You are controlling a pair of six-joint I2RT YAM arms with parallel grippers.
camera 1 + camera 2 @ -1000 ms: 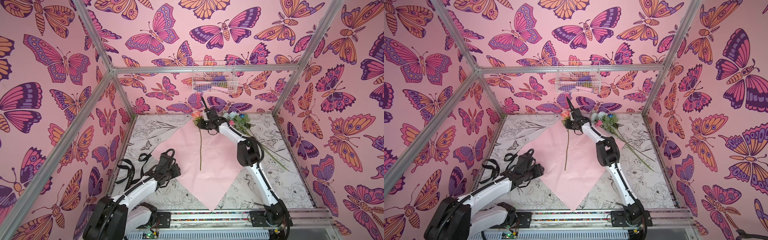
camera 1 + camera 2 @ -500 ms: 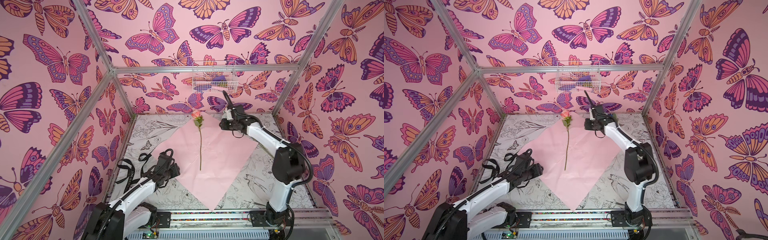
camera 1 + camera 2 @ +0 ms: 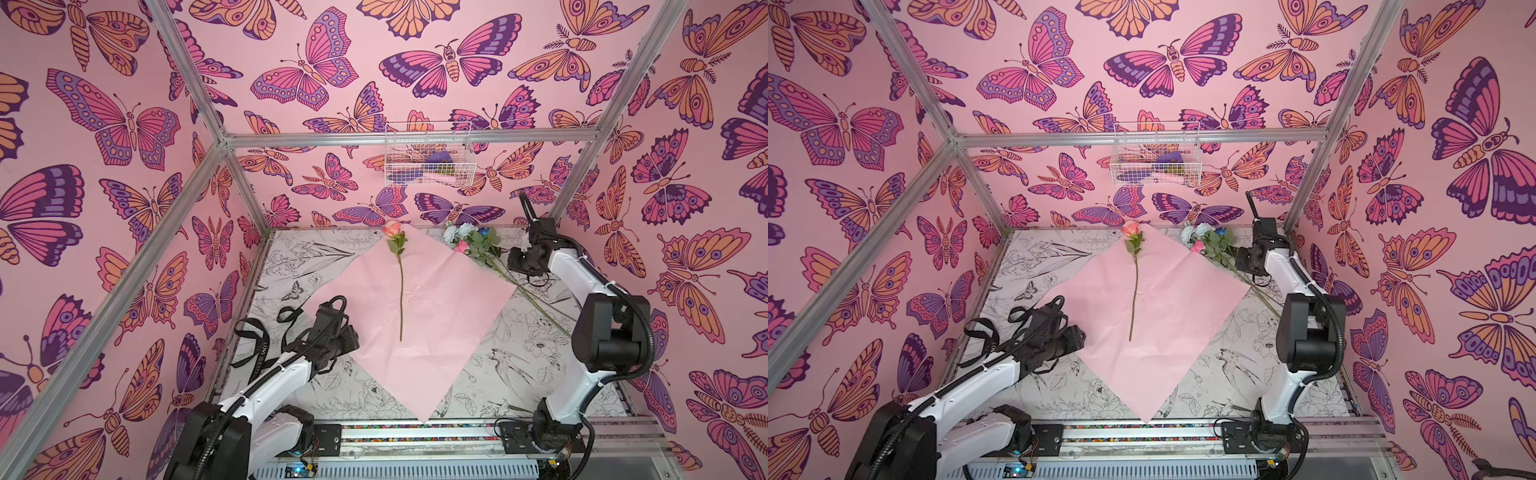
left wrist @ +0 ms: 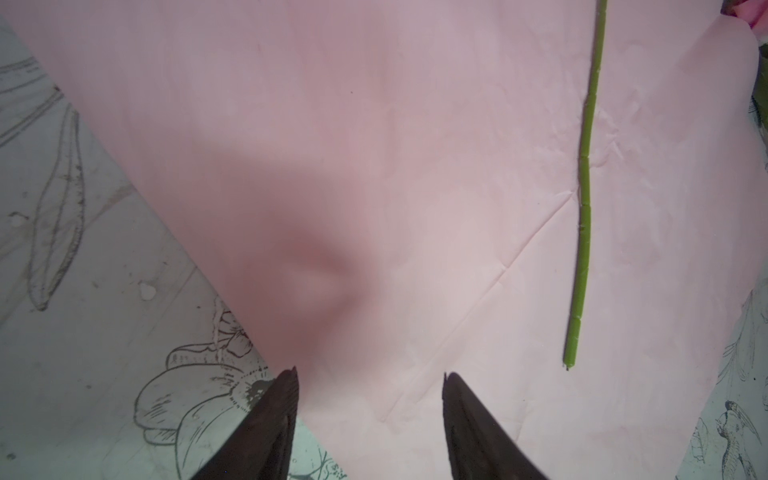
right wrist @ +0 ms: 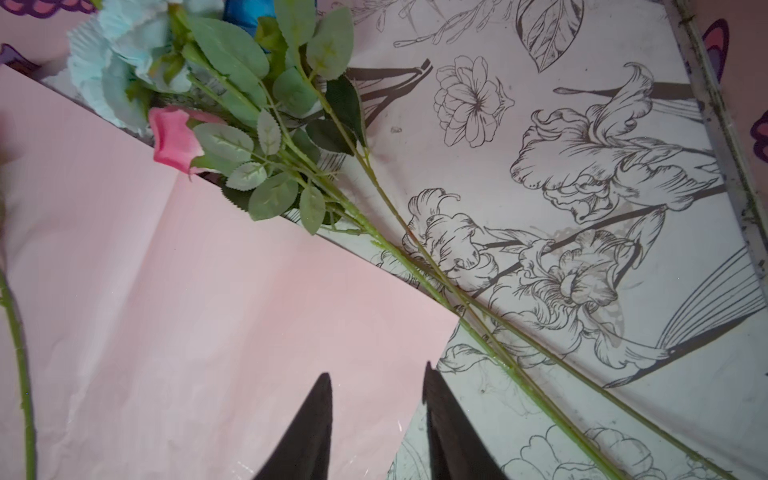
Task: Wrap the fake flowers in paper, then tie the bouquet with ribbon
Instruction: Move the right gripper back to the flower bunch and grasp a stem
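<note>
Pink creased paper diamond (image 3: 436, 299), thin green stem (image 3: 401, 291), serrated leaves (image 5: 224, 143)

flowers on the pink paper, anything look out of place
Yes: only the coral rose lies fully on the pink paper. The other flowers lie heaped at its right edge, stems crossed on the printed table, not yet gathered.

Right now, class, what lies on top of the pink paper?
A single rose lies along its middle; a pink bud overlaps one edge. Anything beneath the paper is hidden.
</note>
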